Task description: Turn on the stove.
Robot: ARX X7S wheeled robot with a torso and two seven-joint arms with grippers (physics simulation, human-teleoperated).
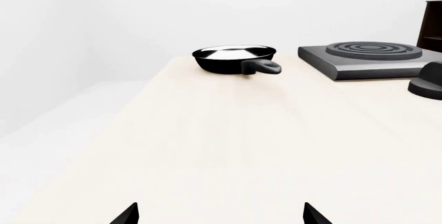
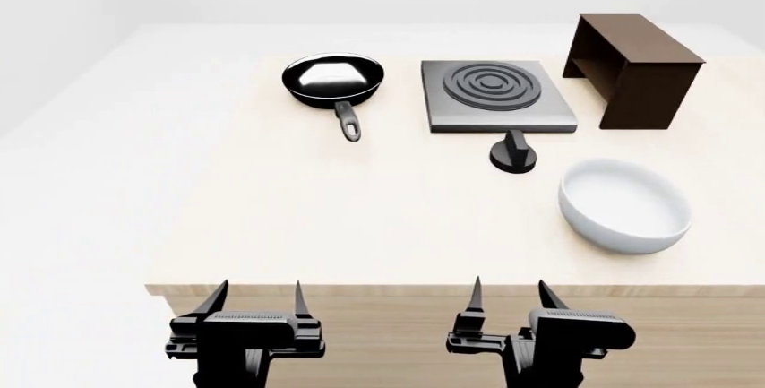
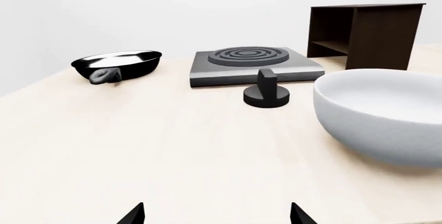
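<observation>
Pan [image 2: 333,80] left of stove [image 2: 496,95], knob [image 2: 513,152] before it, box [image 2: 632,67] right

The stove [image 2: 497,98] was a flat square grey slab with dark concentric ring coils on top, lying level toward the far side of the worktop [image 2: 358,218]. Its small black round knob [image 2: 513,154] stood apart, just before the near edge.

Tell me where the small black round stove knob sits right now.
In the head view, the small black round knob stands right of centre on the table, just in front of the grey metal stove slab, behind the white bowl.
</observation>
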